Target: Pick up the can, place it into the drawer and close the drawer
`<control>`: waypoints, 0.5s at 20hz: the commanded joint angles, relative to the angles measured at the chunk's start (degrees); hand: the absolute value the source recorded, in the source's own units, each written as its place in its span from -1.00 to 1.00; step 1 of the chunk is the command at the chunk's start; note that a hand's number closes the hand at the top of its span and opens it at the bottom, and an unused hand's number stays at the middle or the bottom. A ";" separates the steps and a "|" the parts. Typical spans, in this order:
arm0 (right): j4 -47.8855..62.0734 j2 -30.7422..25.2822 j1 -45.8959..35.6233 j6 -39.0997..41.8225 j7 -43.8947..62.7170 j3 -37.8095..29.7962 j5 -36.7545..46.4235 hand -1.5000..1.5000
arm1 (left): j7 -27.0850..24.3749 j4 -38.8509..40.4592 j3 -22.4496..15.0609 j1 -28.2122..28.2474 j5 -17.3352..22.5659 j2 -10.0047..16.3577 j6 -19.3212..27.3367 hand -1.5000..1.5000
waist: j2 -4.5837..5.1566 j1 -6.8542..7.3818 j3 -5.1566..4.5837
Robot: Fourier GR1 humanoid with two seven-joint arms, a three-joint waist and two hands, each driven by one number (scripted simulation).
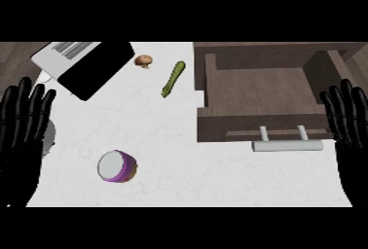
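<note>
- Head view: purple can [117,166] near the counter [179,187] front-left corner.
- Open drawer [259,92] — counter's right edge.
- Fingers straight, holding nothing — left hand [22,127], right hand [350,121].

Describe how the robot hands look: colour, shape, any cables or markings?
The left robot hand and right robot hand are both plain glossy black, with long slender fingers. No cables, markings or sleeves show.
</note>
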 commanded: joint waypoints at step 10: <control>2.39 1.93 3.29 -3.57 11.62 -2.45 -0.60 -1.00 | 14.04 0.02 -16.82 10.80 -14.58 -6.75 12.88 -1.00 | -1.60 0.93 -1.28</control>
